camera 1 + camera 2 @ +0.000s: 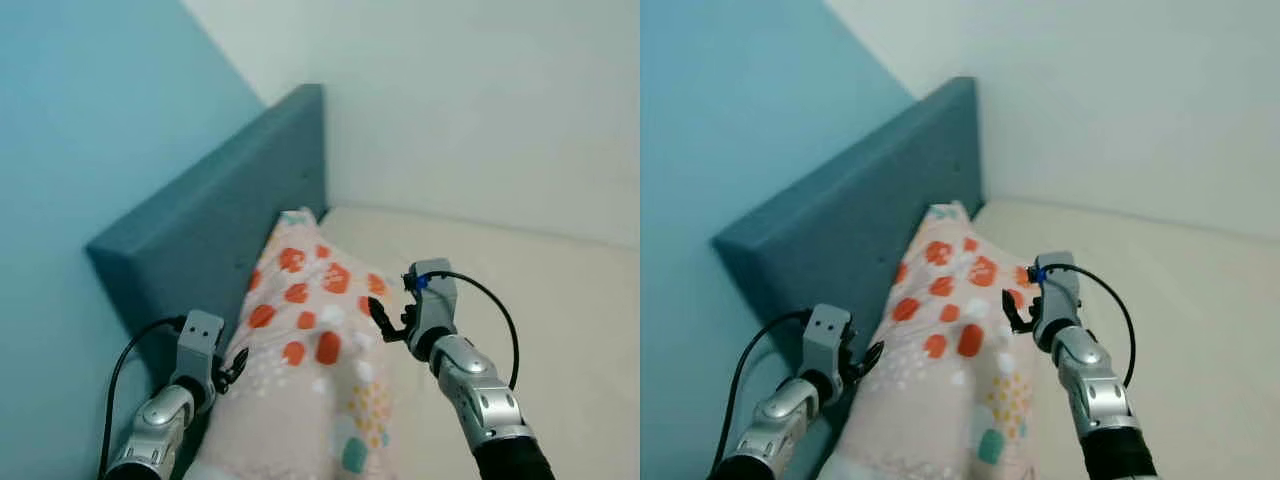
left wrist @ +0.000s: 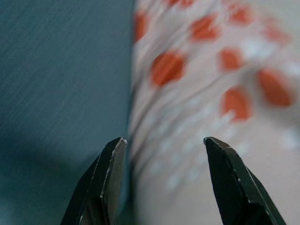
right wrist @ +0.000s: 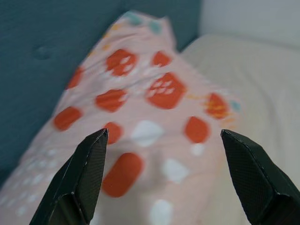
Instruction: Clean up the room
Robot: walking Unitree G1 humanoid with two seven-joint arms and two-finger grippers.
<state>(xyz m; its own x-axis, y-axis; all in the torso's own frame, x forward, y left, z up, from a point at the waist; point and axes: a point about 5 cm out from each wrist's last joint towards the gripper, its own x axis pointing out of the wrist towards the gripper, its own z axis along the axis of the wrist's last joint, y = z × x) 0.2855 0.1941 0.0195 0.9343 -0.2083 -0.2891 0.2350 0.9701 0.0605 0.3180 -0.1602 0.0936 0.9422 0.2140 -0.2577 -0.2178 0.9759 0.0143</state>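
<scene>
Here we are at the head of the bed, and the pillow (image 1: 315,350) (pink, with orange blotches and small white specks) leans up against the blue-grey headboard (image 1: 215,225), its far corner pointing to about twelve o'clock where headboard meets the pale wall (image 1: 480,110); its near end runs down to six o'clock, resting on the cream mattress (image 1: 560,300); the left gripper (image 1: 236,367) sits at the pillow's eight o'clock, right in the seam between pillow and headboard, fingers spread apart with nothing between them, one finger toward the headboard and one over the fabric in the left wrist view; over at the pillow's three o'clock the right gripper (image 1: 385,322) hovers at the pillow's edge, jaws wide apart and empty too, the patterned cover framed between its fingers (image 3: 84,178) in the right wrist view; so both arms flank the pillow, neither has hold of it yet; by my reckoning this thing is light, soft and floppy, it will sag and fold if pinched at one point, and the cotton-looking cover could slide over the filling; best bet is a grip on both long edges at once, near the middle, taking a good bunch of fabric and filling together; nothing fragile here, the risk is just a droop or a slip
</scene>
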